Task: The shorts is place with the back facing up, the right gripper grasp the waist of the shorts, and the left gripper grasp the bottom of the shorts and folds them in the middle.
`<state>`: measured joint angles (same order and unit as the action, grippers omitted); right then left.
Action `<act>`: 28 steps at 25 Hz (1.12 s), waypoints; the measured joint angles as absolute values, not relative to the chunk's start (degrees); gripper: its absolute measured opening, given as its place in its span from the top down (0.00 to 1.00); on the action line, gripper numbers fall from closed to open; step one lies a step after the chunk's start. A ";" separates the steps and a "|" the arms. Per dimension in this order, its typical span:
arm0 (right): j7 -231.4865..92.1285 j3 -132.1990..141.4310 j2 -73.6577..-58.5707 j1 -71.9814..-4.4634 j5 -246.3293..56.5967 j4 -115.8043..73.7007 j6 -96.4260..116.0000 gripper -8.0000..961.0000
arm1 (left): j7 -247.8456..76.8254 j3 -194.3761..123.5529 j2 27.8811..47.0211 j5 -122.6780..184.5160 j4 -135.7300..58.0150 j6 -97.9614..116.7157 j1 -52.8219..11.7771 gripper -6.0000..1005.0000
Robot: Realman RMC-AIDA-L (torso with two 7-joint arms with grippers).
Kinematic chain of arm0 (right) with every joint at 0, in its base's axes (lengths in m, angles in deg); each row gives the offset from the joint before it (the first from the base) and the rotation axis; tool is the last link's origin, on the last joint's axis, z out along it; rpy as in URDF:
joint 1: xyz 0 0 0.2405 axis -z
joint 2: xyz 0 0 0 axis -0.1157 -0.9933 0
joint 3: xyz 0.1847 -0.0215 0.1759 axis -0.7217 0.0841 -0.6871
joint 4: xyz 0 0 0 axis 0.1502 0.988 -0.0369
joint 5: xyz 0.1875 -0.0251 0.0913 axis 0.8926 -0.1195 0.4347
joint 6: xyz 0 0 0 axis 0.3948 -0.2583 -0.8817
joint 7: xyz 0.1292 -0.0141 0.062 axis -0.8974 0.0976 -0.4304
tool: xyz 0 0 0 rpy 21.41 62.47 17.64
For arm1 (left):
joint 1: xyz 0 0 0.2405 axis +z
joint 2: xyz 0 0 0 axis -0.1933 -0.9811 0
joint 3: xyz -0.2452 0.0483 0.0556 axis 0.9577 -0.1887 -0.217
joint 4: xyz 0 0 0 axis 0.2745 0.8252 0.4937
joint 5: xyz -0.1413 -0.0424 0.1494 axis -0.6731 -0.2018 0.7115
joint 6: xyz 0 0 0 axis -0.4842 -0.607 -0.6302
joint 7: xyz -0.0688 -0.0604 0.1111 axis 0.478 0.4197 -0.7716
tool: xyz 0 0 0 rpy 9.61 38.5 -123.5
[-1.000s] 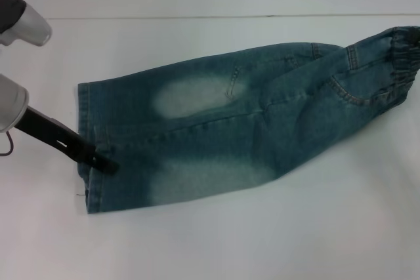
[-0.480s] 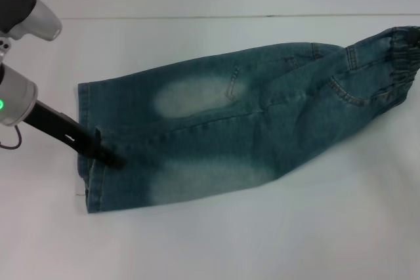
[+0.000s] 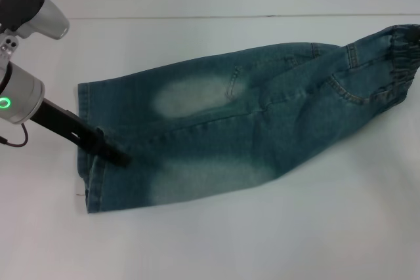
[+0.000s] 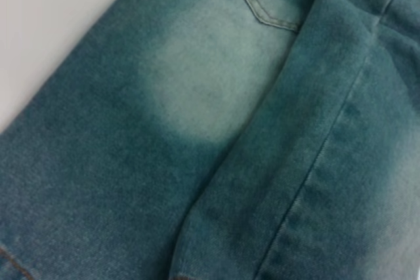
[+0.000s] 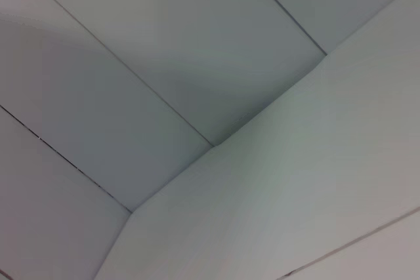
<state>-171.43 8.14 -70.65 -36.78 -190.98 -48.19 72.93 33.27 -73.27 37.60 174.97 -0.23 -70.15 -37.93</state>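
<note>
Head view showed the shorts (image 3: 249, 122) lying flat on the white desk (image 3: 210, 247), spread lengthwise from the robot's left toward its right and rising slightly toward the far right. Two pale faded patches marked the legs, and the stitched edges of the back pockets could be seen toward the right half of the cloth. The waist of the shorts (image 3: 401, 57), a dark puckered band, lay at the far right edge of the picture. The bottom of the shorts (image 3: 85, 142), with its straight stitched leg hems, lay at the left end, nearest the left arm.

The left hand (image 3: 117, 158) reached in from the left at a slant, its slim black fingers resting over the hem between the two legs, with the tip touching or just above the denim. Whether the fingers were clenched on cloth or released could not be told from this view. Behind it sat the silver-white wrist with a green glowing ring (image 3: 5, 103).

Left wrist view was filled with denim: one pale patch, a pocket corner, and the fold where one leg overlapped the other, with a strip of desk at one corner. None of the hand's own fingers showed there.

Of the right hand, only the black fingertips showed, at the waist at the far right edge of the head view; the right wrist view held only plain pale panels meeting at a corner.
</note>
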 joint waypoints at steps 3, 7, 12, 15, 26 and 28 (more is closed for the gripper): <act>-171.38 8.16 -70.65 -36.79 -190.98 -48.16 72.94 0.93 | 33.43 -73.27 37.66 175.19 -0.22 -70.01 -38.02 0.22; -171.37 8.17 -70.65 -36.81 -190.98 -48.16 72.94 0.93 | 33.73 -73.31 37.67 175.27 -0.18 -69.64 -38.12 0.22; -171.36 8.16 -70.65 -36.88 -190.99 -48.15 73.01 0.93 | 33.83 -73.45 37.67 175.39 -0.10 -69.06 -38.11 0.23; -171.36 8.16 -70.65 -36.93 -190.98 -48.15 73.07 0.93 | 33.85 -73.46 37.67 175.40 -0.10 -69.12 -38.09 0.23; -171.36 8.16 -70.65 -37.09 -190.93 -48.15 73.37 0.93 | 34.44 -76.17 37.67 175.36 -0.37 -70.68 -38.02 0.29; -171.36 8.16 -70.65 -37.11 -190.91 -48.15 73.40 0.93 | 34.45 -76.10 37.67 175.08 -0.23 -70.69 -38.04 0.30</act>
<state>-171.36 8.16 -70.65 -37.11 -190.91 -48.15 73.40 34.45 -76.10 37.67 175.08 -0.23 -70.69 -38.04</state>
